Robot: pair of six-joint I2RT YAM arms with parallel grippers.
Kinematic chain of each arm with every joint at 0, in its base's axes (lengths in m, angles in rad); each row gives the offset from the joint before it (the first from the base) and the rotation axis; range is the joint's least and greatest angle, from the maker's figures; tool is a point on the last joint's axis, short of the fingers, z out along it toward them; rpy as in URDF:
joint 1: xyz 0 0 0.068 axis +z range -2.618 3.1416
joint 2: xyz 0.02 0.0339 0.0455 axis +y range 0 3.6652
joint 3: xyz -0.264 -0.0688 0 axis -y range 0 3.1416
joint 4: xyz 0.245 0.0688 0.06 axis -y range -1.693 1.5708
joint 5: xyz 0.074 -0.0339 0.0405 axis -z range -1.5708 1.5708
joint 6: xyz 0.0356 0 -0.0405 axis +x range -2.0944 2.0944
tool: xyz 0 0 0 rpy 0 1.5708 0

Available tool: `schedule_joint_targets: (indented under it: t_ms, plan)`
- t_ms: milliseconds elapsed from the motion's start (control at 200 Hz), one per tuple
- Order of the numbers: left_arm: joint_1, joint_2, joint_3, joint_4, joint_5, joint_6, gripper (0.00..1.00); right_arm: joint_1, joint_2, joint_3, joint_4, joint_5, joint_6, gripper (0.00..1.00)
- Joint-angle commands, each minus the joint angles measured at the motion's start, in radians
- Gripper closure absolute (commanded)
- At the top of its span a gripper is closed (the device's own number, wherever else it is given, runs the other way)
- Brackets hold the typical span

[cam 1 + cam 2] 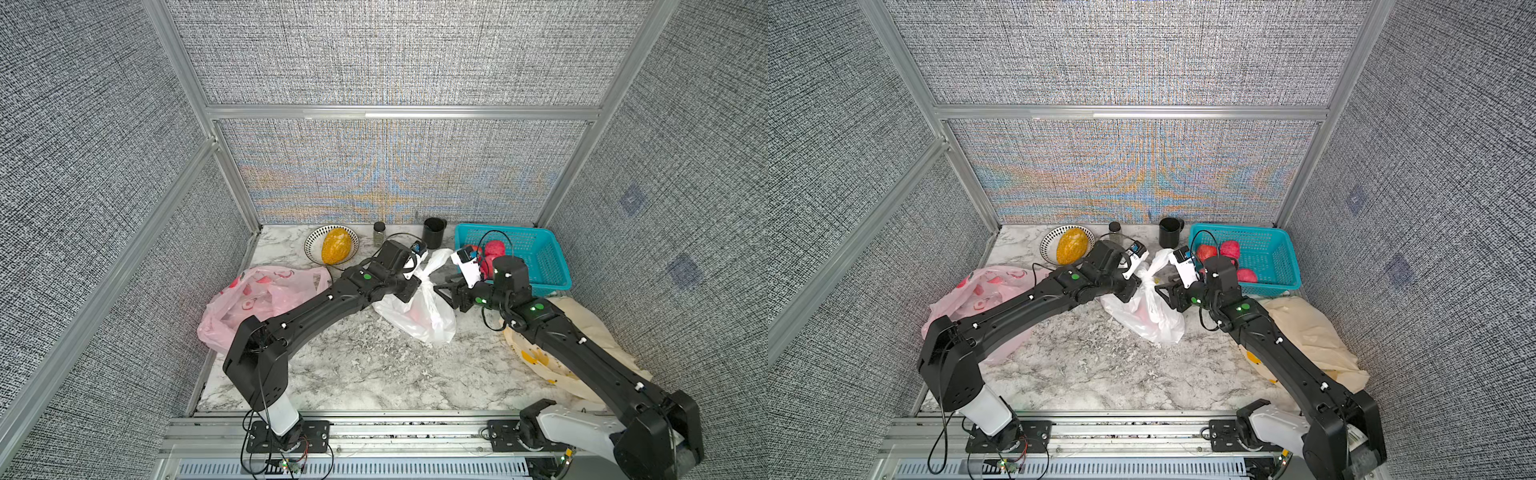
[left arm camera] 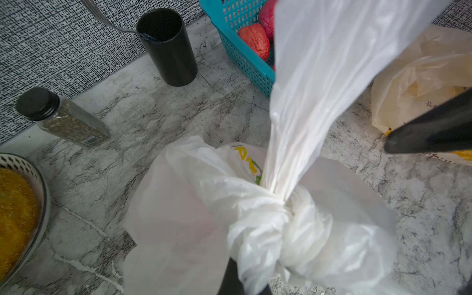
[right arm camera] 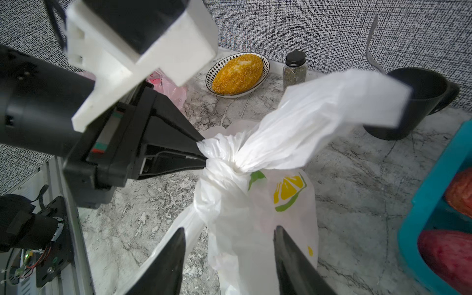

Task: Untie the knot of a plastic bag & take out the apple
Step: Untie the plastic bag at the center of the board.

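Observation:
A white plastic bag [image 1: 428, 320] [image 1: 1152, 318] with a lemon print lies mid-table. Its knot [image 3: 224, 163] [image 2: 281, 212] is still tied, and one loose tail [image 3: 332, 107] sticks up from it. A faint reddish shape [image 1: 413, 309] shows through the bag's wall; the apple itself is hidden inside. My left gripper [image 3: 203, 153] [image 1: 411, 291] [image 1: 1133, 291] is shut, pinching the plastic at the knot's side. My right gripper [image 3: 229, 228] [image 1: 441, 294] [image 1: 1163, 293] stands open just right of the knot. Its fingers [image 3: 283, 245] are short of the bag, with nothing between them.
A teal basket [image 1: 552, 266] holding red apples [image 1: 494, 249] stands at the back right, close behind the right wrist. A black cup [image 1: 434, 232], a spice jar [image 1: 379, 233] and a bowl [image 1: 309, 243] with a yellow fruit line the back wall. A pink bag [image 1: 257, 299] lies left, a cream bag [image 1: 582, 328] right.

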Motion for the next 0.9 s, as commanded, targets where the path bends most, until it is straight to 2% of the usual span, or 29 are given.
schedule_joint_targets:
  t_ms: [0, 165, 245, 270, 295, 415, 460, 671, 896]
  plan:
    - [0.0, -0.007, 0.004, 0.024, 0.023, -0.001, 1.0, 0.021, 0.024, 0.01, 0.028, 0.01, -0.043, 0.45]
    - [0.0, -0.013, 0.009, 0.021, 0.026, -0.004, 1.0, 0.053, 0.068, 0.014, 0.052, 0.039, -0.063, 0.46]
    - [0.0, -0.017, 0.01, 0.017, 0.025, -0.004, 1.0, 0.061, 0.084, 0.02, 0.043, 0.053, -0.073, 0.51]
    - [0.0, -0.019, 0.009, 0.015, 0.024, -0.004, 1.0, 0.061, 0.085, 0.019, 0.043, 0.052, -0.072, 0.54]
    - [0.0, -0.02, 0.008, 0.015, 0.024, -0.006, 1.0, 0.062, 0.084, 0.017, 0.044, 0.049, -0.073, 0.62]
    - [-0.001, -0.021, 0.009, 0.005, 0.003, -0.015, 1.0, 0.062, 0.067, 0.006, 0.039, 0.046, -0.065, 0.88]
    - [0.0, -0.016, 0.013, -0.002, -0.015, -0.023, 1.0, 0.063, 0.056, -0.001, 0.038, 0.044, -0.058, 0.95]
    - [0.023, 0.021, 0.027, -0.037, -0.106, -0.117, 1.0, 0.061, -0.024, -0.046, 0.029, 0.038, -0.017, 0.98]
    - [0.121, -0.04, -0.118, 0.122, -0.017, -0.291, 1.0, 0.061, -0.137, -0.193, 0.058, 0.047, 0.056, 1.0]
